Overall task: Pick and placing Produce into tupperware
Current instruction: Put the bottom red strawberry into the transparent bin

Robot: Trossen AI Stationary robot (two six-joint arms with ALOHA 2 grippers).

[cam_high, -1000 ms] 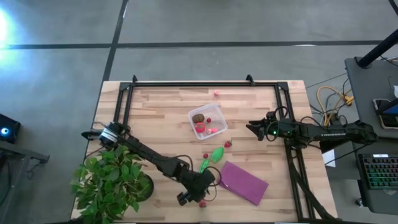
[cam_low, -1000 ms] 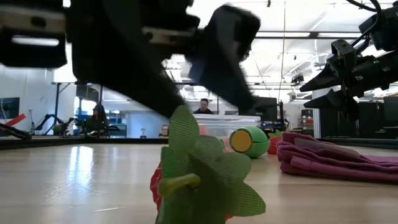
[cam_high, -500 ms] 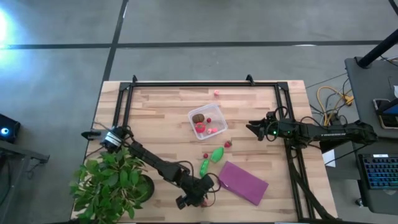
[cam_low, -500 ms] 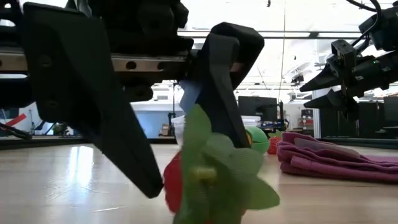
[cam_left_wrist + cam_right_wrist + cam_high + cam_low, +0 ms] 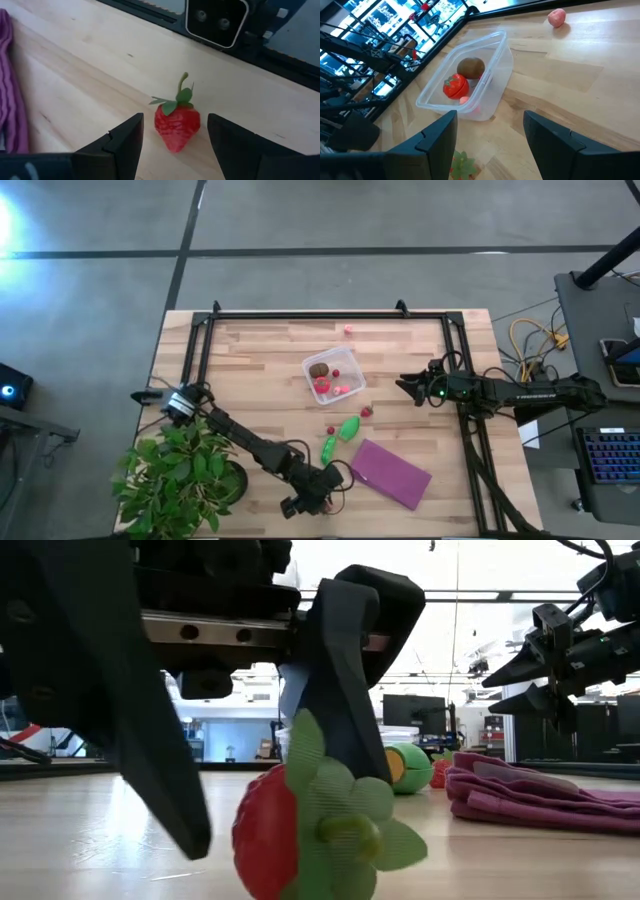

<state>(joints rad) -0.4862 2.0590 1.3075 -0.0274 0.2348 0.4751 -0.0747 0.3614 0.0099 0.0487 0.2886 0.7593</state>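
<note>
A red toy strawberry (image 5: 176, 129) with a green leafy cap lies on its side on the wood, close to the table's near edge. My left gripper (image 5: 175, 150) is open and slants down over it, one finger on each side with a gap to the berry; in the high view the gripper (image 5: 316, 502) hides it. The clear tupperware (image 5: 333, 376) at mid-table holds a brown ball (image 5: 471, 66), a red ball (image 5: 456, 86) and a pink piece. Two green pods (image 5: 348, 427) (image 5: 328, 446) lie between the two. My right gripper (image 5: 404, 386) waits open at the right.
A purple cloth (image 5: 392, 472) lies right of my left gripper. A potted plant (image 5: 180, 475) stands at the near left corner. Small red pieces (image 5: 367, 412) (image 5: 331, 430) lie by the pods, and a pink one (image 5: 348, 330) lies near the far rail. A black frame borders the table.
My left gripper has gone down and toward the table's near edge, and its fingers now stand on either side of the strawberry. In the low view the strawberry has turned about on the table, so its red body now shows beside the leaves.
</note>
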